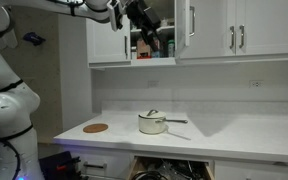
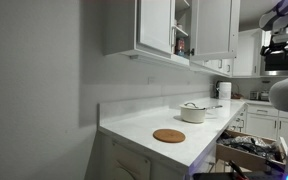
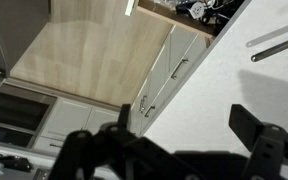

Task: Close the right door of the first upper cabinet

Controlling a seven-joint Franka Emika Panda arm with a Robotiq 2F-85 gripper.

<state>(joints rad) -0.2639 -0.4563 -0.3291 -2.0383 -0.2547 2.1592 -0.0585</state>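
first upper cabinet (image 1: 109,40): jars (image 1: 142,45) on shelf | pot (image 1: 152,124): lidded | right door (image 1: 184,30): wide open

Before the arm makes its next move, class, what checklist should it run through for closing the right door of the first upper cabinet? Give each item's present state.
1. Right door needs closing: ok, it stands open with the shelves showing.
2. Gripper empty and open: ok in the wrist view.
3. Gripper against the door: cannot tell; in an exterior view it hangs before the opening.
4. Jars set back behind the door line: cannot tell.
5. Pot out of the way: ok, it sits on the counter well below.
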